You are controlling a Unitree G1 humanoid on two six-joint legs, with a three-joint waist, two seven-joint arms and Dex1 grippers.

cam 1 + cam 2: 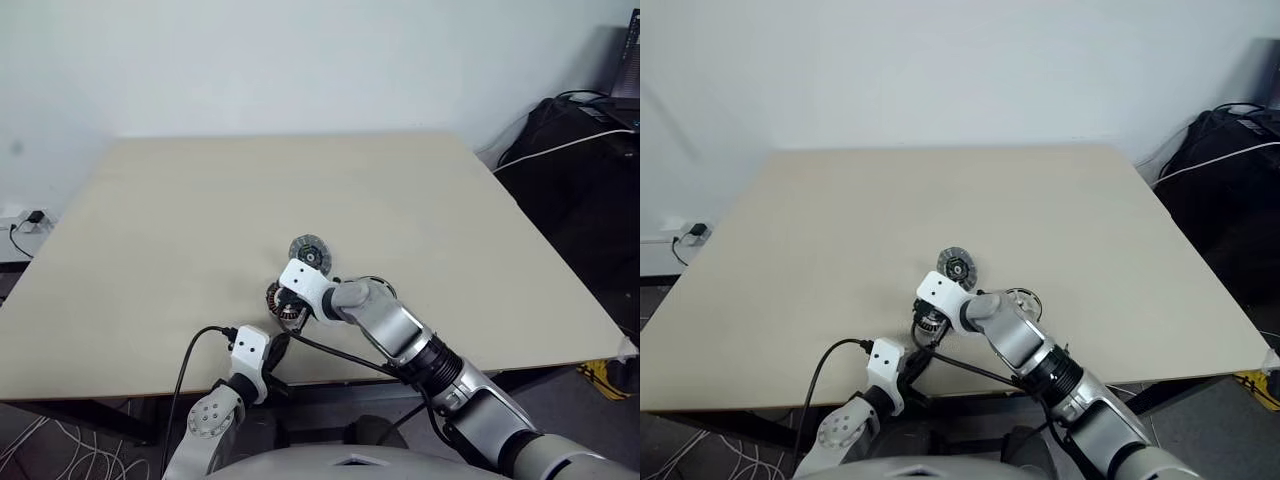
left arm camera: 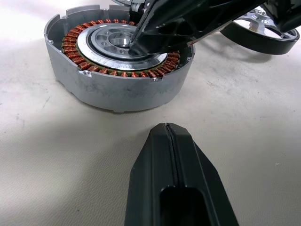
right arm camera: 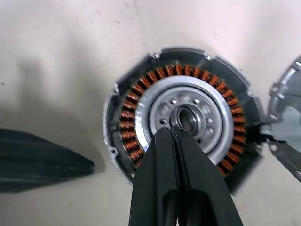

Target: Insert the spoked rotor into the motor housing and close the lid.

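Motor housing [image 3: 181, 113] near table [image 1: 200, 200] front edge, right gripper [image 3: 170, 134] shut, empty, tips over its silver centre, lid [image 1: 309, 252] at housing's 1 o'clock, spoked rotor [image 1: 1021, 299] at 3 o'clock, left gripper [image 2: 167, 129] shut, empty, near housing's 7 o'clock.

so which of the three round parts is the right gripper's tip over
The motor housing, with its ring of copper windings. The ribbed lid lies farther up the table; the spoked rotor lies beside the right gripper.
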